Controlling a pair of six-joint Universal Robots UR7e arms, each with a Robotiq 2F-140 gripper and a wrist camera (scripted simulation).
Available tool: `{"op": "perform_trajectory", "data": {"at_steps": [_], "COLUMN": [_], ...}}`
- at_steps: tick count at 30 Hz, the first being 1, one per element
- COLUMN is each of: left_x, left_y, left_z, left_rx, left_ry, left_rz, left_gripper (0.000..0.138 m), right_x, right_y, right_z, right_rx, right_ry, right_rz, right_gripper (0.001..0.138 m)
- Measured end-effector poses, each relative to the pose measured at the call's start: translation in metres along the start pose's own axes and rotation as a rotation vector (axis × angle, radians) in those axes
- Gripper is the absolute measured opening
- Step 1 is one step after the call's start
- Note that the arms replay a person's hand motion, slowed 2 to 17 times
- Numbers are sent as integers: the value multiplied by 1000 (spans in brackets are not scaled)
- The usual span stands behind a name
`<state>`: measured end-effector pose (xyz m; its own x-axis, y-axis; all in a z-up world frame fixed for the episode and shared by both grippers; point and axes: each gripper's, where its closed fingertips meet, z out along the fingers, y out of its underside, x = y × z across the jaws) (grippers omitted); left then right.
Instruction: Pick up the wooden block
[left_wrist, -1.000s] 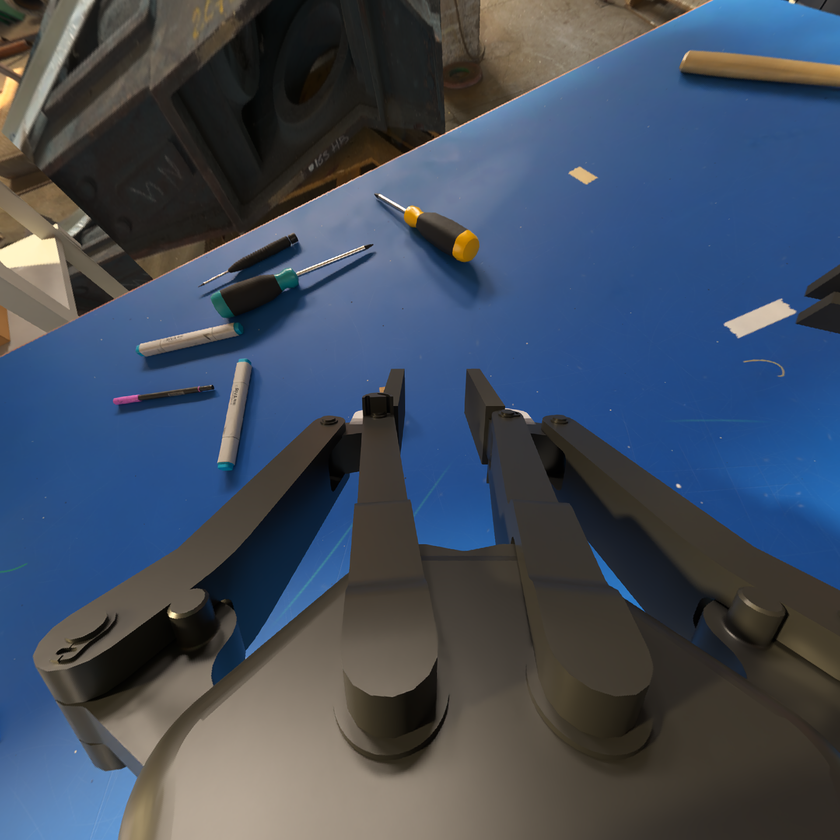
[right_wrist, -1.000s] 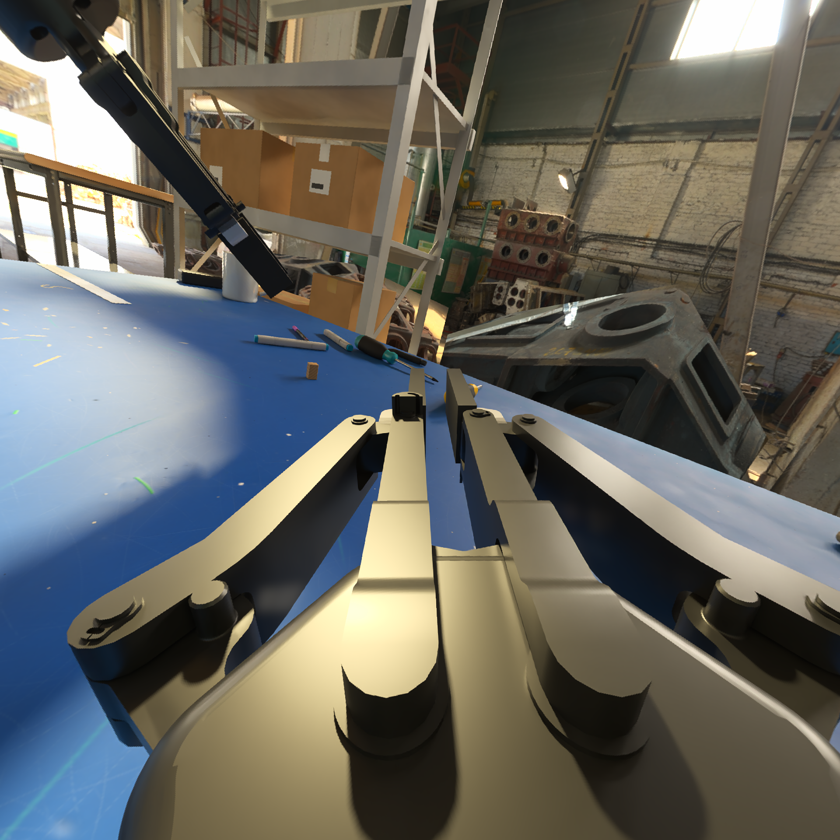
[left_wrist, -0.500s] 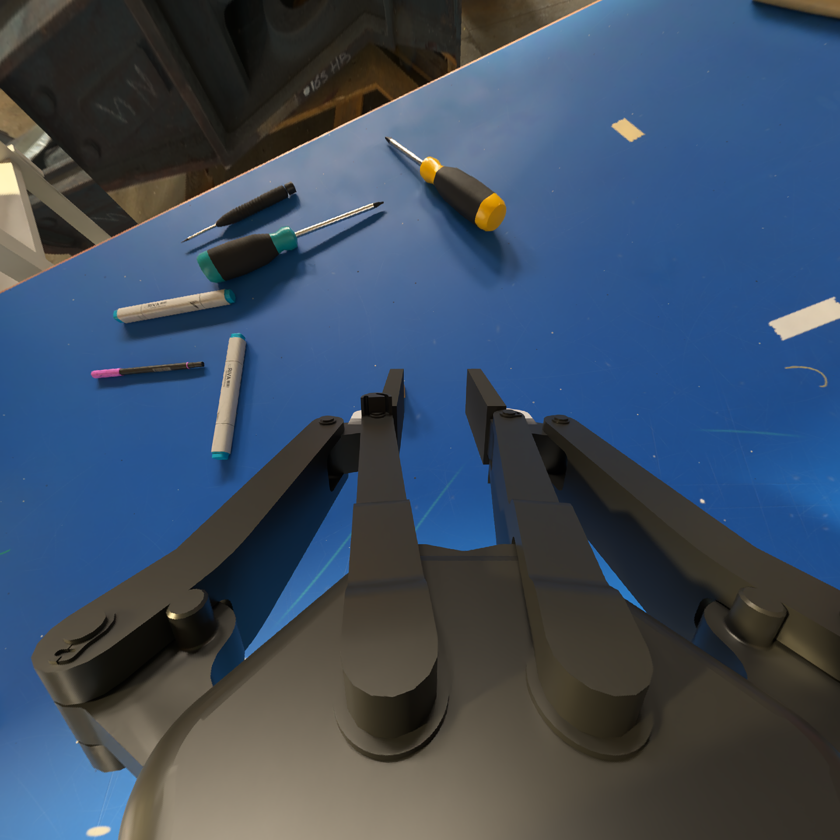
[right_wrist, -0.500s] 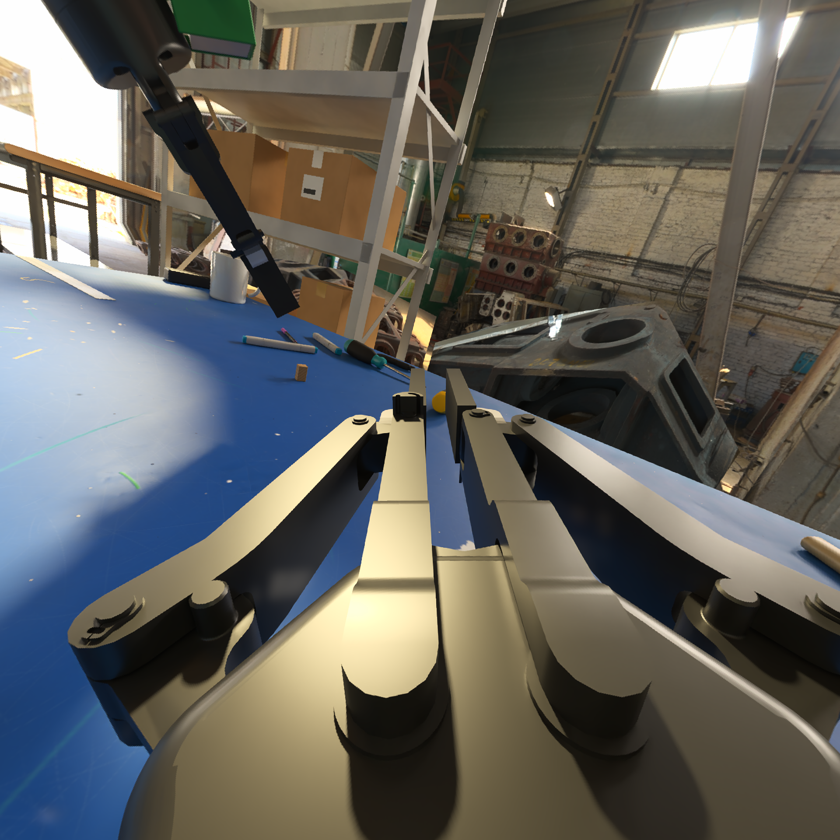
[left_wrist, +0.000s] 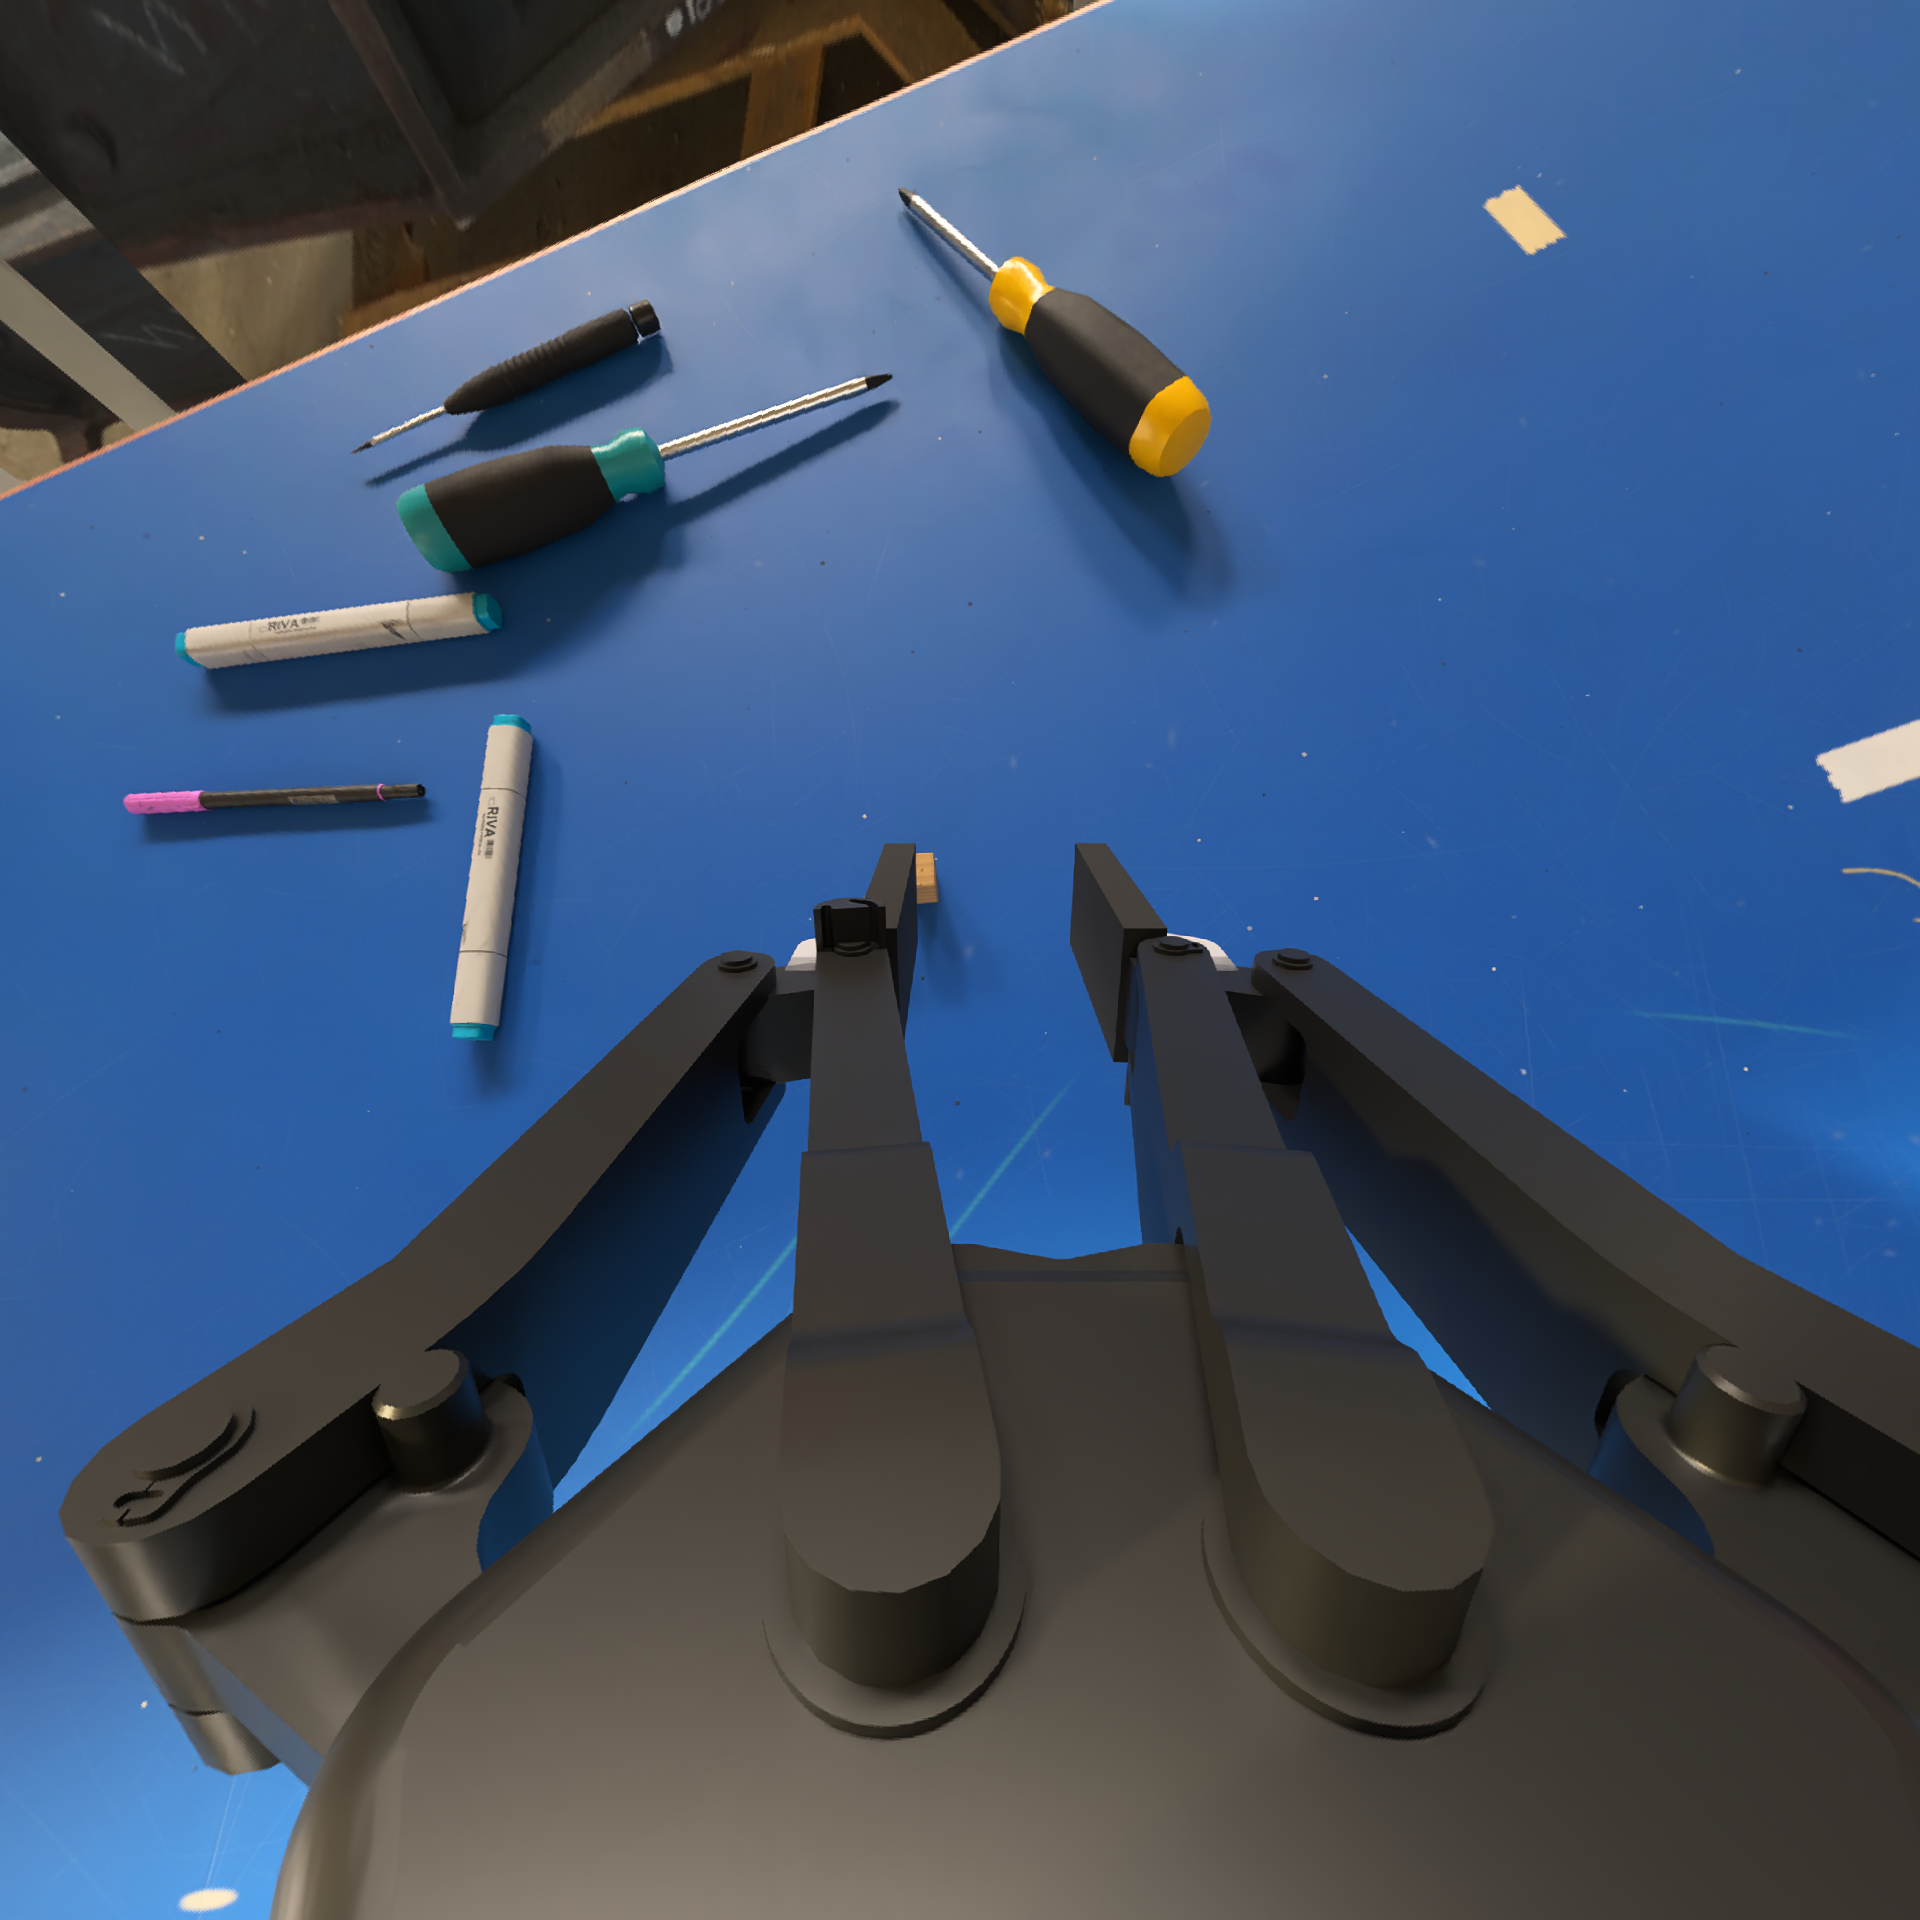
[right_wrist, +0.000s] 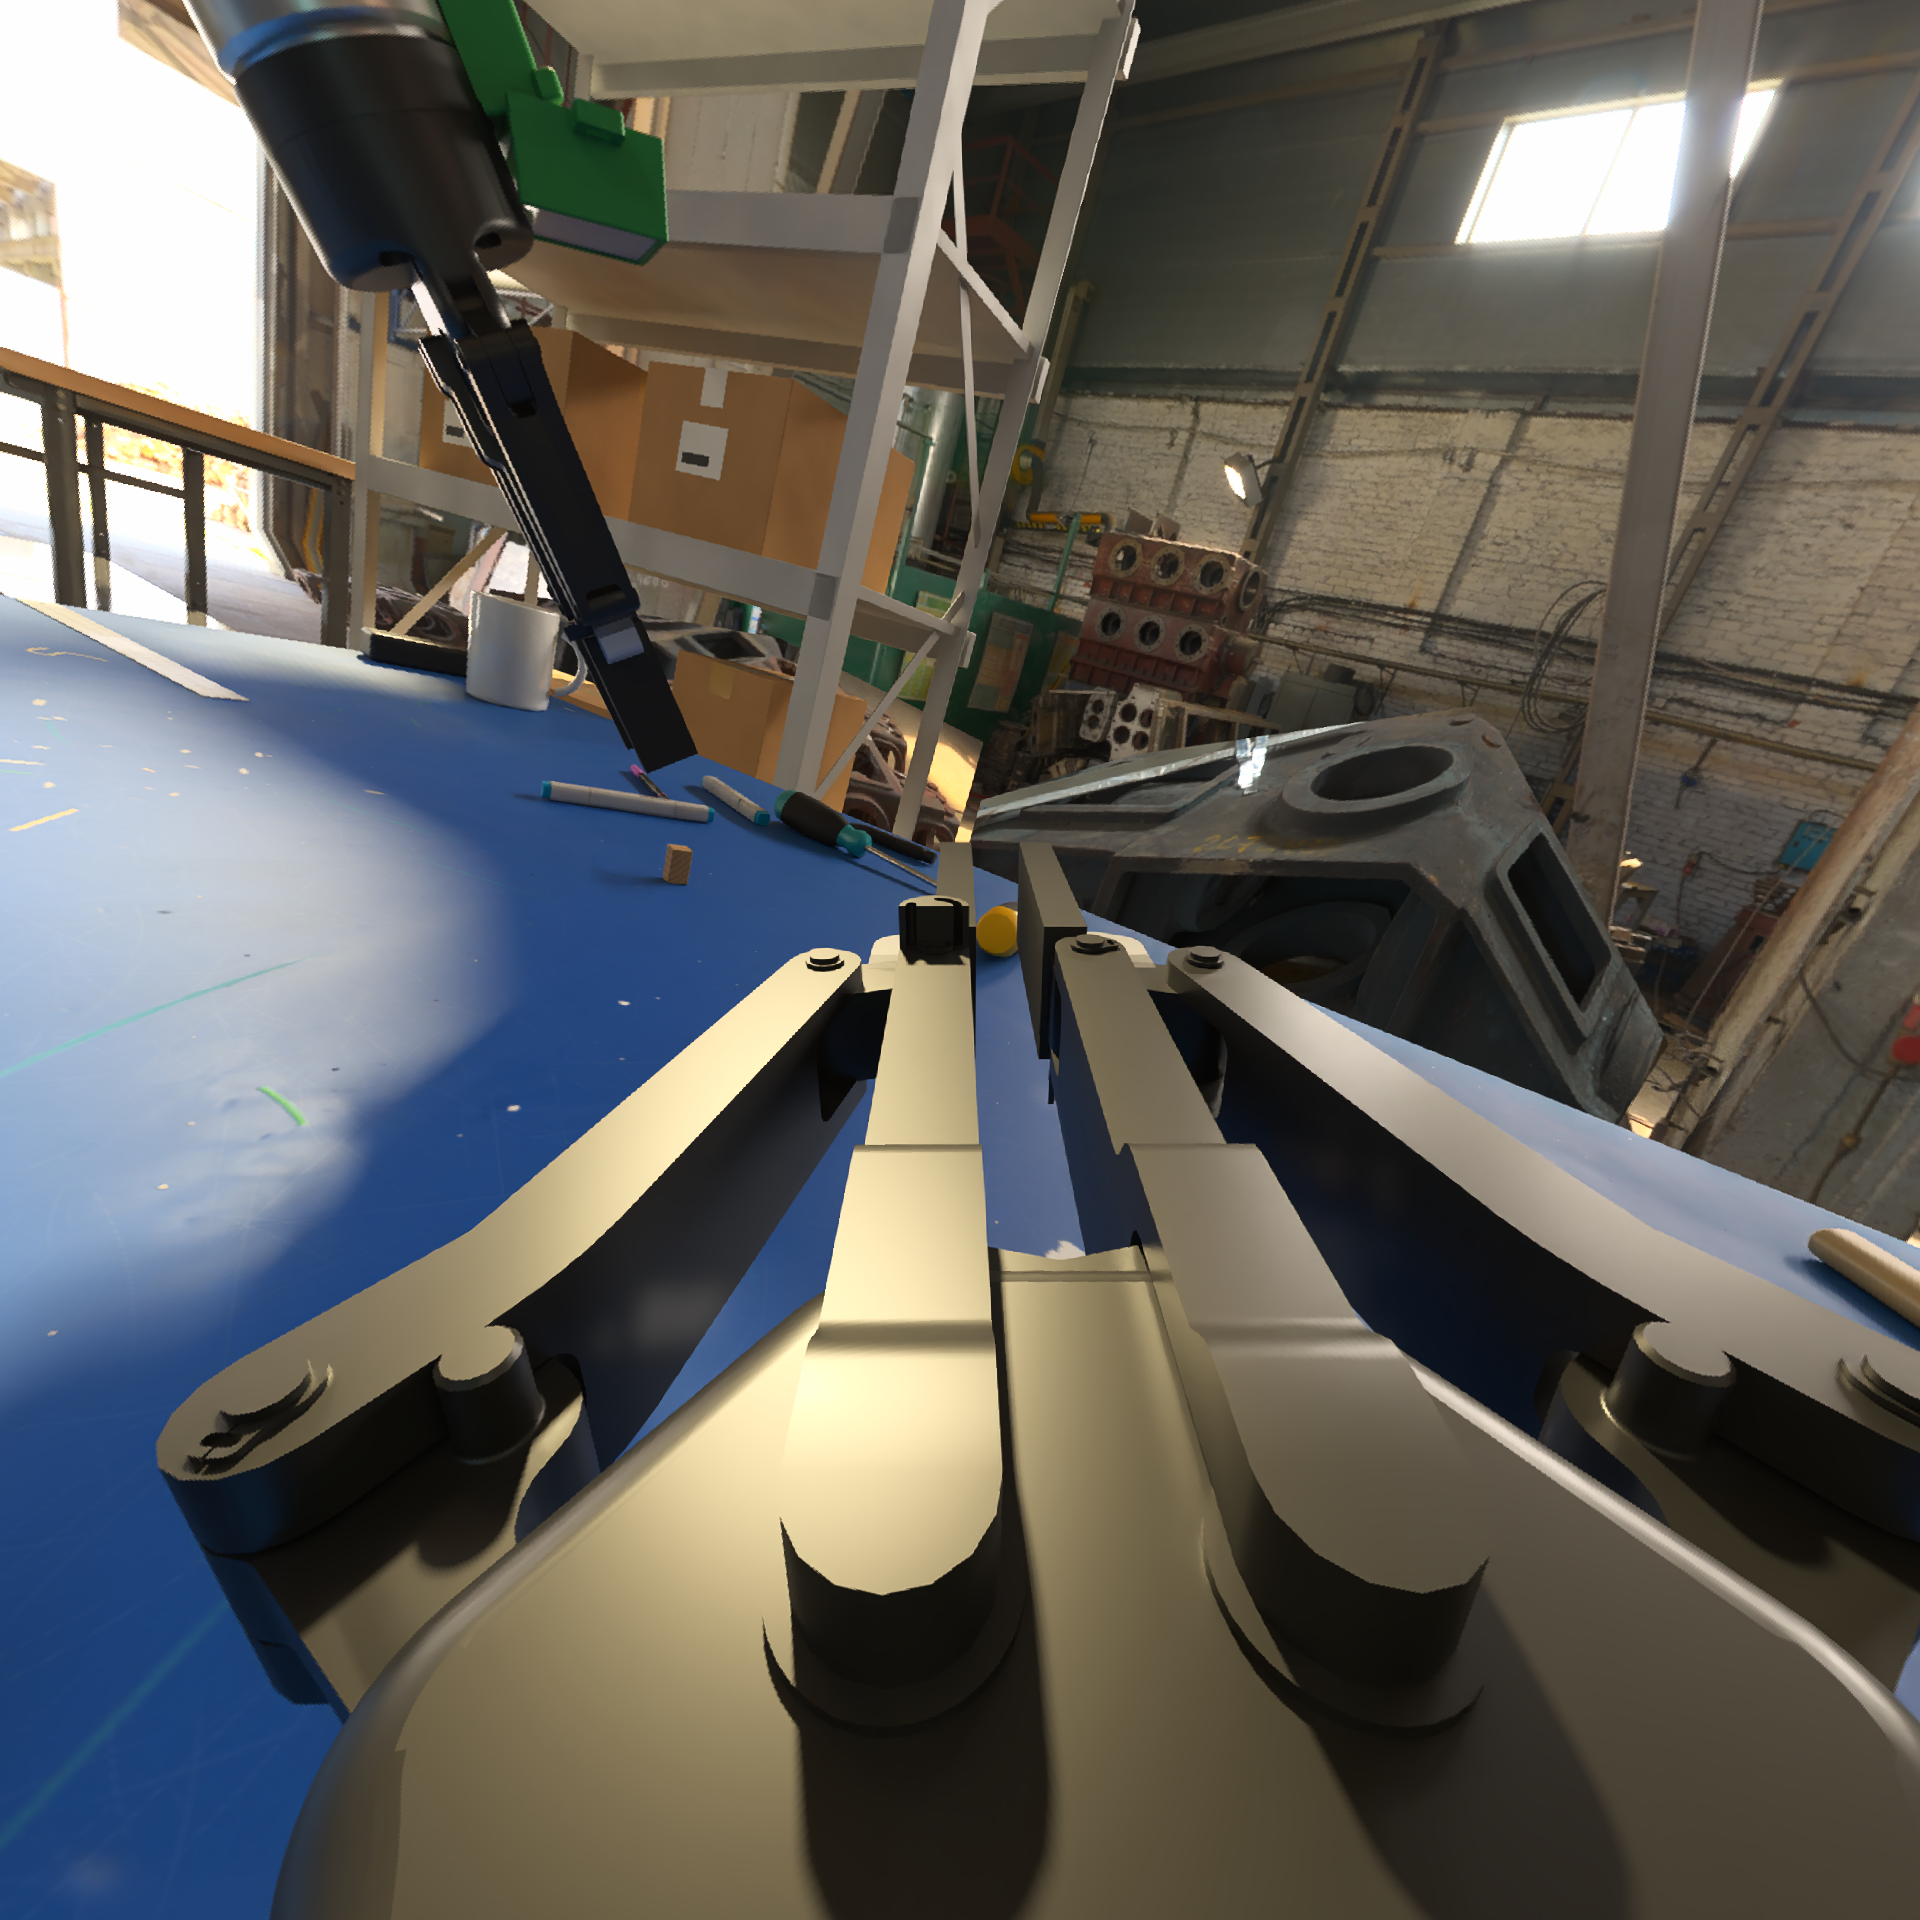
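Brick-walled workshop (right_wrist: 1382, 582), skylight (right_wrist: 1600, 166), metal shelving (right_wrist: 894, 416) beside the blue table (right_wrist: 260, 935).

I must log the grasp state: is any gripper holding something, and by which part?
Nothing is held. The left gripper is open above the table, the wooden block loose beside one finger. The right gripper is empty.

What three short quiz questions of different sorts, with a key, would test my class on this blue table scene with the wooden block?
1. True or false: the left gripper is shut on the wooden block.
2. How many white markers lie on the blue table?
3. Which handle colour lies nearer the table edge: (a) the yellow screwdriver or (b) the teal screwdriver?

Key:
1. False; it is open, and the block shows beside its left finger.
2. Two.
3. b
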<state>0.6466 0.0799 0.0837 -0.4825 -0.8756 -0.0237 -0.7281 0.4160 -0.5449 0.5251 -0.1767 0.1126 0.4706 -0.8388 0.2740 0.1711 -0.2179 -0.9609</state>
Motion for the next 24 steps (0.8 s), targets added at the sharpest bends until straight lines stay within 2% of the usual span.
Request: {"op": "perform_trajectory", "data": {"at_steps": [24], "left_x": [-12], "left_y": [2], "left_z": [26], "left_rx": [-133], "left_ry": [-2], "left_rz": [-41], "left_gripper": [45], "right_x": [-3], "right_y": [1], "right_z": [1], "right_rx": [-3], "right_ry": [-13], "right_rz": [-5], "right_gripper": [12]}}
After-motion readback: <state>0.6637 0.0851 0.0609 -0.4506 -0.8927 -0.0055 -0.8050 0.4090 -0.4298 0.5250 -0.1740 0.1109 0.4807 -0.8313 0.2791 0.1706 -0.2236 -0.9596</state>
